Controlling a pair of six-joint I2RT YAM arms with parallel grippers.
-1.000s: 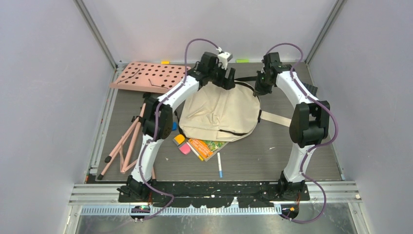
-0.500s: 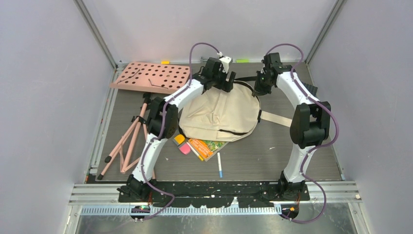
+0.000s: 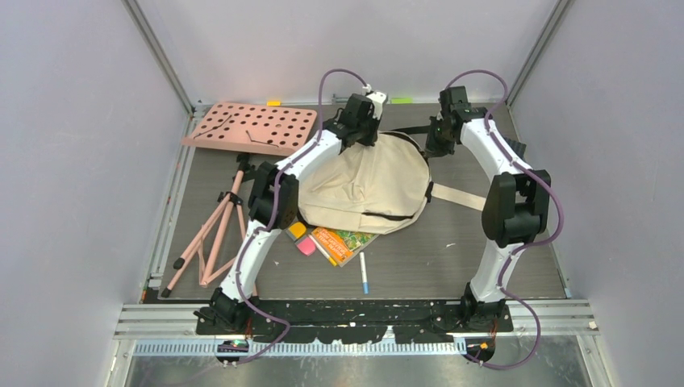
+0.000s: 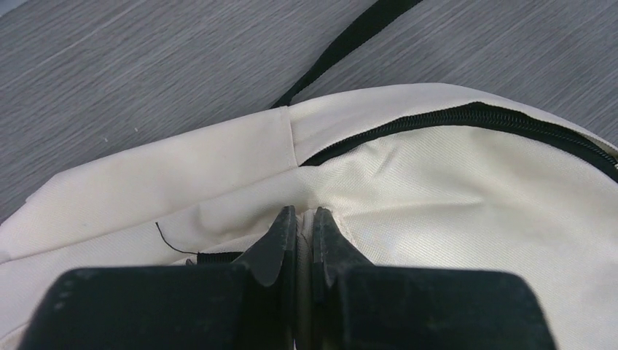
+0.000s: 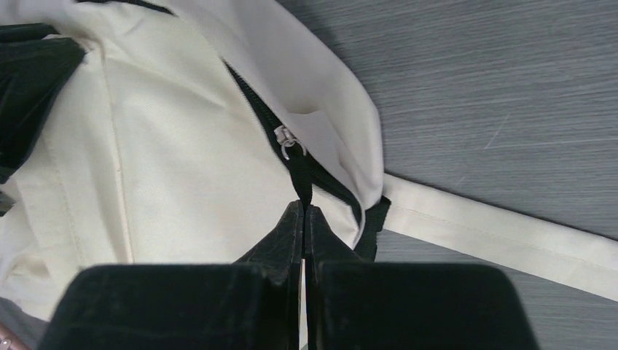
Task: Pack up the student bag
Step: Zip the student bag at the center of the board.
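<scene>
Top external view: the student bag [image 3: 367, 181] lies flat mid-tabletop [image 3: 468, 258], with both arms reaching to its far edge. A book [image 3: 343, 242] and a pen [image 3: 364, 274] lie just in front of it, and a pink perforated board [image 3: 250, 126] lies at far left. Left wrist view: the left gripper [image 4: 304, 219] is closed, pinching a fold of cream fabric beside the black zipper [image 4: 466, 117]. Right wrist view: the right gripper [image 5: 304, 210] is closed on the black fabric tab hanging from the bag's metal zipper slider [image 5: 286, 141]
</scene>
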